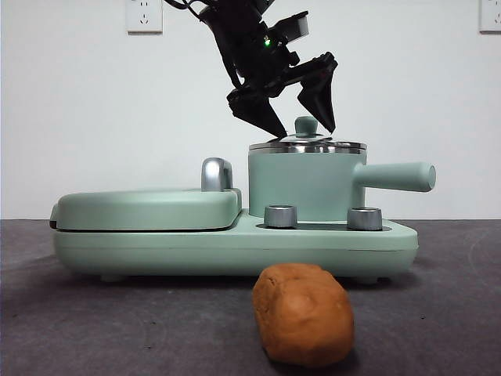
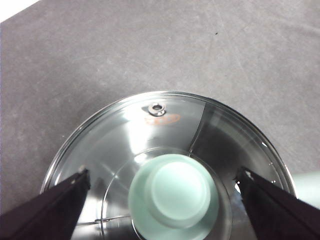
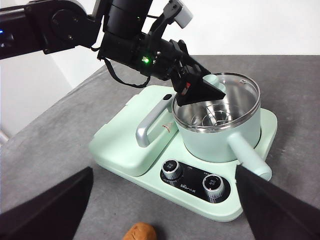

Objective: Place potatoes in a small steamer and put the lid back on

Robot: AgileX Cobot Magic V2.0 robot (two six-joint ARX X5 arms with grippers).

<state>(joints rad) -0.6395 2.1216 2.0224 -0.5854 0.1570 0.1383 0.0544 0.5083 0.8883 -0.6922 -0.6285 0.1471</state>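
Potato position: on the gray counter in front of the cooker base, well apart from both claws and not yet in the steamer. The steamer stands on the base beside the flat griddle cover, side handle pointing away from that cover, with two control dials below it. The glass lid sits on the steamer rim, green knob upright at its center. The left claw hangs directly over the lid, jaws spread wide with one tip on each side of the knob; no contact with the knob is visible, so the lid is judged still to be lifted off. The right claw waits back from the cooker, jaws wide and empty, with the potato at the near edge of its view. Risks from here: a closure that is off-center on the small rounded knob could let it slip out, dropping the lid onto the steel rim. A tip lowered too far could strike the glass. A tilted lift could drag the lid rim against the pot and shift the steamer on the base. The potato is rounded and may roll under a one-sided grip.
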